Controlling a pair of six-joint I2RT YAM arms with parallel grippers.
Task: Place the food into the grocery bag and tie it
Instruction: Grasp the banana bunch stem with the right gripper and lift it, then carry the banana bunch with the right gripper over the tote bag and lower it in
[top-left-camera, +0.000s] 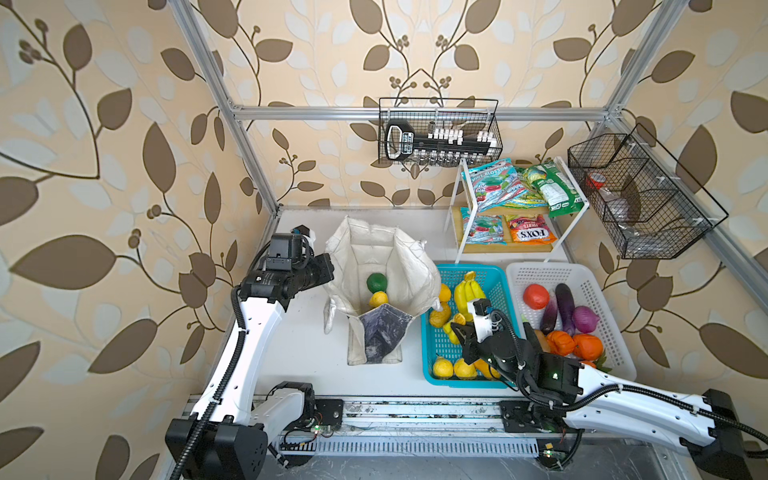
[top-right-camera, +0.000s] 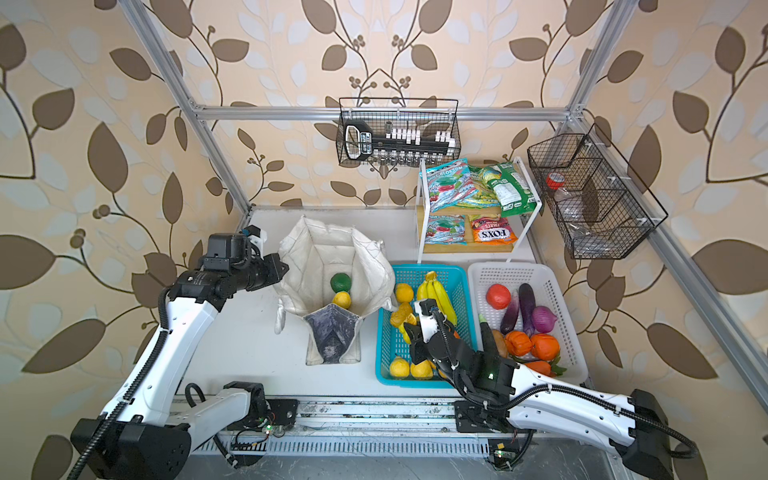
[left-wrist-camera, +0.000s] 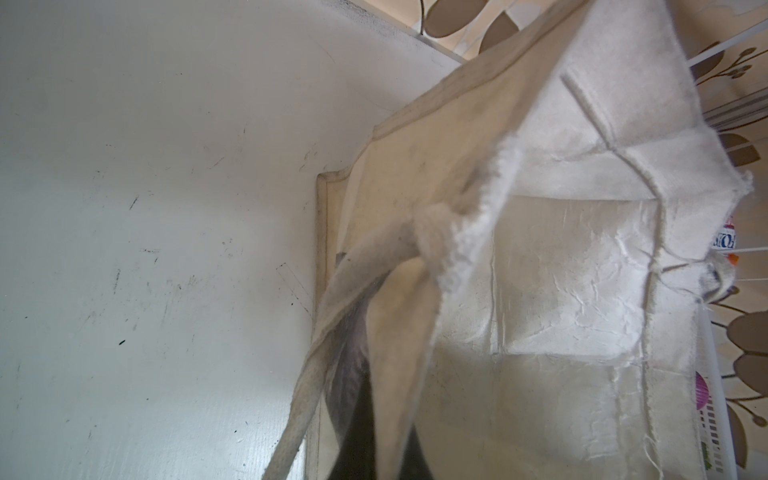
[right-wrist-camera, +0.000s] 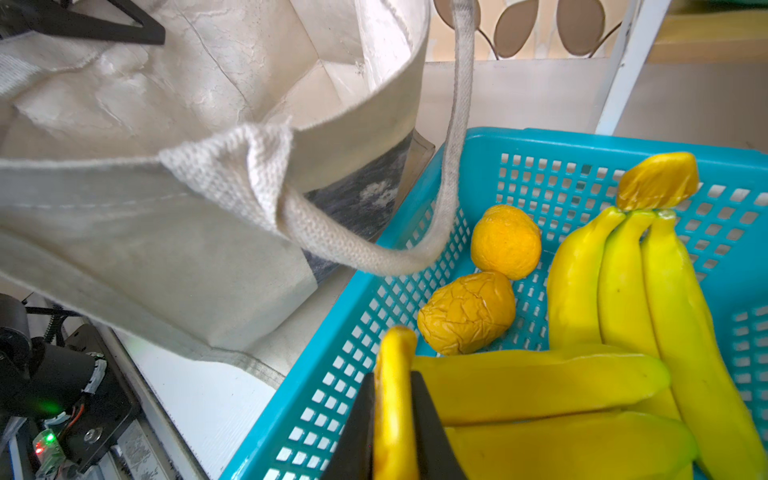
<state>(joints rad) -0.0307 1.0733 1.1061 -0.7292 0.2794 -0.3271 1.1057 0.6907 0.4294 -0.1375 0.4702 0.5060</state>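
Observation:
The off-white grocery bag (top-left-camera: 386, 249) stands open at mid-table, seen in both top views. A green round fruit (top-left-camera: 376, 282) and a yellow lemon (top-left-camera: 379, 298) lie inside it. My left gripper (top-left-camera: 329, 271) is shut on the bag's left rim; fabric fills its jaws in the left wrist view (left-wrist-camera: 390, 453). My right gripper (right-wrist-camera: 392, 428) is low in the turquoise basket (top-left-camera: 469, 269), shut on the stem of a lying banana bunch (right-wrist-camera: 540, 382). A second banana bunch (top-left-camera: 467, 291) and yellow fruits (right-wrist-camera: 505, 241) lie beside it. Snack packets (top-left-camera: 494, 187) sit on the white shelf.
A white basket (top-left-camera: 536, 269) of toy vegetables stands right of the turquoise one. The orange FOX'S packet (top-left-camera: 530, 235) lies on the shelf's lower board. Black wire baskets (top-left-camera: 440, 133) hang on the frame at the back and right. A bag handle (right-wrist-camera: 451, 187) droops over the turquoise basket's rim.

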